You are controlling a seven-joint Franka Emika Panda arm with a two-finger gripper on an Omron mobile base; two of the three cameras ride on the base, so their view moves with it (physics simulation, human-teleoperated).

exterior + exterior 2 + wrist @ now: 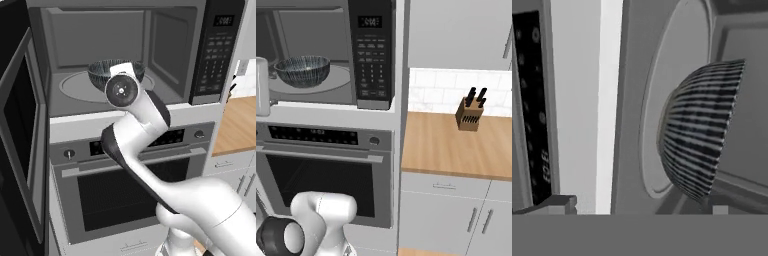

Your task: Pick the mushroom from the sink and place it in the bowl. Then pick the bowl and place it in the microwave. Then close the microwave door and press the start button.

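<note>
The dark blue-grey striped bowl (302, 70) stands on the round turntable (336, 80) inside the open microwave (165, 30). In the left base view my wrist covers the bowl's (102, 70) front. My gripper (639, 206) is open just in front of the bowl (702, 130), its fingertips (559, 204) spread wide and holding nothing; the right tip is close to the bowl's rim. The microwave door (20, 125) is swung open to the left. The keypad (373, 55) is on the right. The mushroom and the sink are out of view.
An oven (321, 170) with a long horizontal handle sits directly under the microwave. To the right runs a wooden counter (456, 145) with a knife block (471, 115), and grey cabinets (456, 220) below it.
</note>
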